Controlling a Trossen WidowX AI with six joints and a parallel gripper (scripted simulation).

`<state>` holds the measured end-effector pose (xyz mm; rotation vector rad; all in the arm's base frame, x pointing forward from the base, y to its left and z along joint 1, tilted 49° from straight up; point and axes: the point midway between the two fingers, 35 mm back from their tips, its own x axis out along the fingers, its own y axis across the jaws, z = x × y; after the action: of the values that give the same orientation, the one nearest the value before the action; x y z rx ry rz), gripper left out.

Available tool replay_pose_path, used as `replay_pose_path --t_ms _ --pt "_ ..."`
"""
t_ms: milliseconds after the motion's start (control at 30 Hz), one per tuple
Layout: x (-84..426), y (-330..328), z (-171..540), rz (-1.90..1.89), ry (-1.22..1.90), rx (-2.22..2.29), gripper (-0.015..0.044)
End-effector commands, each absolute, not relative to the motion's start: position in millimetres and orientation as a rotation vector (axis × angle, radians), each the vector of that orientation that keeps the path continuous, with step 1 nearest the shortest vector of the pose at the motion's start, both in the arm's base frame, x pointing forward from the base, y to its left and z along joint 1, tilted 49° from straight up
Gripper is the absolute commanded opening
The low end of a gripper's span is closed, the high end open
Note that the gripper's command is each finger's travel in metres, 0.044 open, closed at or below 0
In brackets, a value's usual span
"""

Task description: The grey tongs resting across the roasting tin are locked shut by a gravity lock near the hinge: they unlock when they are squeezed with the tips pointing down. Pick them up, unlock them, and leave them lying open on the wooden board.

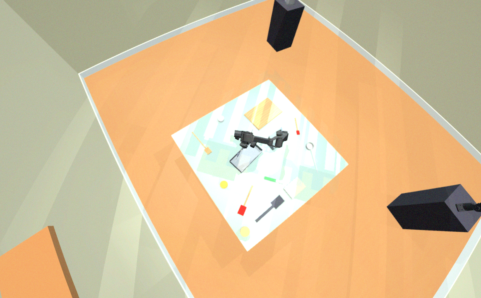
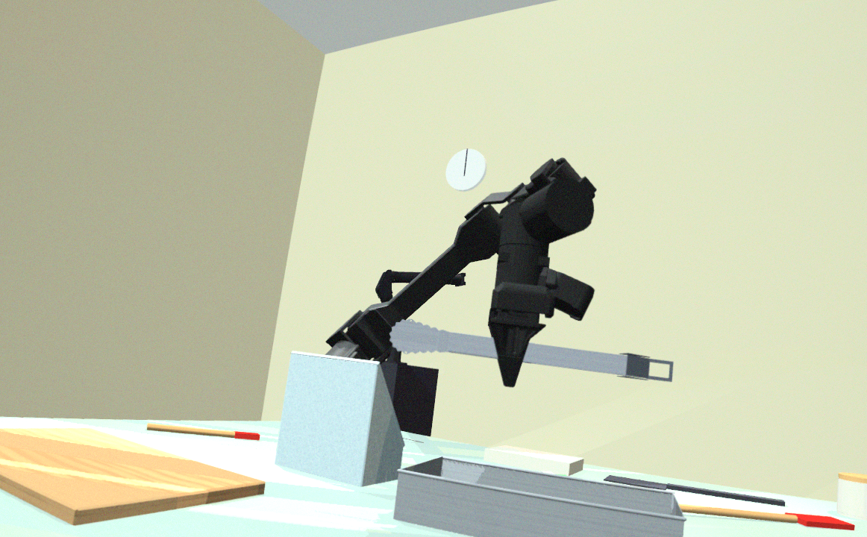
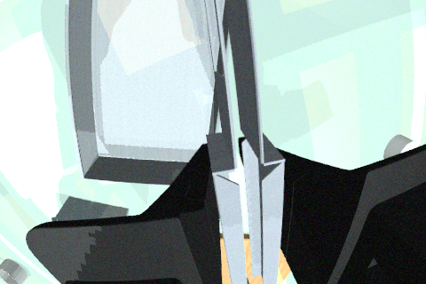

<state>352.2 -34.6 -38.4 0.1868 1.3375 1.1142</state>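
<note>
My gripper (image 2: 509, 377) (image 3: 224, 148) points down and is shut on the grey tongs (image 2: 577, 357) (image 3: 272, 195), across the middle of their arms. The tongs hang high above the table, nearly level. In the exterior view their scalloped tips are at the left, slightly higher than the hinge end with its ring at the right. The two arms are close together with a narrow gap. The lock's state cannot be told. The roasting tin (image 1: 241, 171) (image 2: 523, 500) (image 3: 133, 170) stands below on the table. The wooden board (image 1: 263, 113) (image 2: 89, 467) (image 3: 285, 271) lies apart from it, bare.
A pale blue block (image 2: 326, 414) stands between board and tin in the exterior view, by the arm's base. A red-ended tool (image 1: 241, 210), a dark spatula (image 1: 277, 202), a green-handled tool (image 1: 270, 179) and a yellow disc (image 1: 223, 184) lie around the tin.
</note>
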Motion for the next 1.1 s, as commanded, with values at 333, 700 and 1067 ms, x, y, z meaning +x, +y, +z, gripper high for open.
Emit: replay_pose_path --t_ms 333,700,1067 --pt "349 -62 -56 0.706 1.612 0.58 -0.015" --pt "344 -80 -71 0.356 1.772 0.881 -0.015" --pt "337 -96 -86 -0.029 1.879 1.174 -0.015"
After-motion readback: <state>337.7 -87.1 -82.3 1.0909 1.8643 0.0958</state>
